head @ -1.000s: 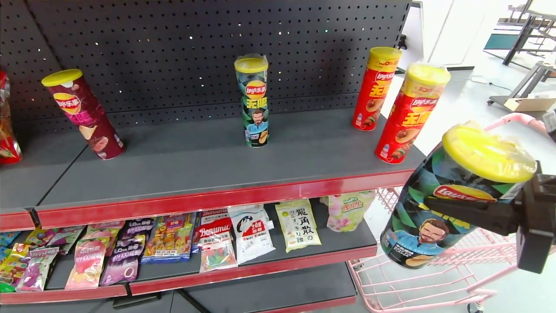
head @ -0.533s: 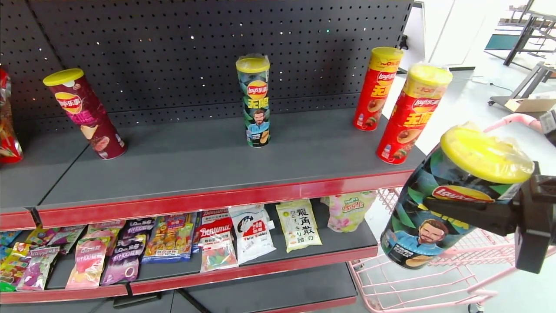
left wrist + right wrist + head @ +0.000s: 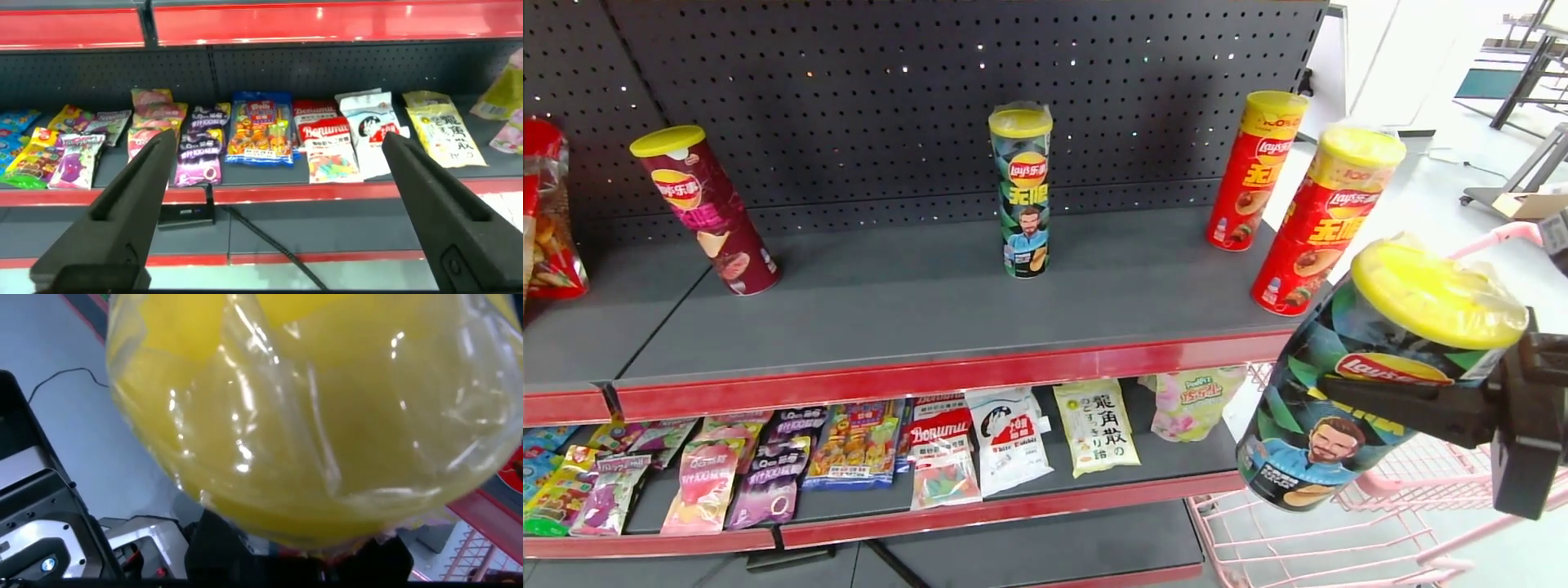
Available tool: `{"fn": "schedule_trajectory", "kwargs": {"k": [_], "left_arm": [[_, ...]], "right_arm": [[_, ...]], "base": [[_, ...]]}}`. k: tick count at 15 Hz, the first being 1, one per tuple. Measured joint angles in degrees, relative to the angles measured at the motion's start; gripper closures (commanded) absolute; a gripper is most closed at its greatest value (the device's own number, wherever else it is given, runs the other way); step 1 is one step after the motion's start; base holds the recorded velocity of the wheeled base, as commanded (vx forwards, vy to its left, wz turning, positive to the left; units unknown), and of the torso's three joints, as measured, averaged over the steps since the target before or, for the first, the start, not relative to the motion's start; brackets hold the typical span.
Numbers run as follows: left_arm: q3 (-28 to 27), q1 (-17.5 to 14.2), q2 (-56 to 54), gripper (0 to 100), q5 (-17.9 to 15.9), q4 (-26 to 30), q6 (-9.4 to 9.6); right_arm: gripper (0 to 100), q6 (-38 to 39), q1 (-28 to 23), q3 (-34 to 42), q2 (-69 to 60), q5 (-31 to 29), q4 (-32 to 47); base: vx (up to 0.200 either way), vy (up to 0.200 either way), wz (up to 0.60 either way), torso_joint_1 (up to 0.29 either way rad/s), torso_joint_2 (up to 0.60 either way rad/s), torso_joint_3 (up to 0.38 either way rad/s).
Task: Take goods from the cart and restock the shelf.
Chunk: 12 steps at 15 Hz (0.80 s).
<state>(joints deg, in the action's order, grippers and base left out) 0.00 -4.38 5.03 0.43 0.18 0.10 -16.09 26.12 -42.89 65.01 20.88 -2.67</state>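
With R gripper (image 3: 1417, 402) clenched on green chips can (image 3: 1303, 441) and L gripper (image 3: 278, 139) splayed empty, could knock red can (image 3: 1319, 224) off shelf's (image 3: 931, 377) right edge if swung in low.

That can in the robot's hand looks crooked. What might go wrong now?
1. The green chip can sits tilted in the right hand, so it may topple when set on the shelf.
2. The front red chip can stands at the shelf's corner, close by; a swing could knock it off.
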Motion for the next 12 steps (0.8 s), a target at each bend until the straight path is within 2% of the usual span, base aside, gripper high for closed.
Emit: {"fn": "schedule_trajectory", "kwargs": {"k": [5, 10, 12], "left_arm": [[0.0, 0.05, 0.0, 0, 0.01, 0.0, 0.0], [0.0, 0.0, 0.0, 0, 0.04, 0.02, 0.01], [0.0, 0.0, 0.0, 0, 0.01, 0.0, 0.01]], "right_arm": [[100, -0.2, 2.07, 0.3, -0.46, 0.49, -0.74], [100, 0.09, 4.24, 1.62, -0.51, 0.73, -3.29], [100, 0.11, 4.24, 1.85, -0.68, 0.62, -3.23]], "base": [[0.0, 0.2, 0.0, -0.002, 0.0, 0.002], [0.0, 0.0, 0.0, 0.0, 0.0, 0.0], [0.2, 0.0, 0.0, 0.007, 0.0, 0.0]]}}
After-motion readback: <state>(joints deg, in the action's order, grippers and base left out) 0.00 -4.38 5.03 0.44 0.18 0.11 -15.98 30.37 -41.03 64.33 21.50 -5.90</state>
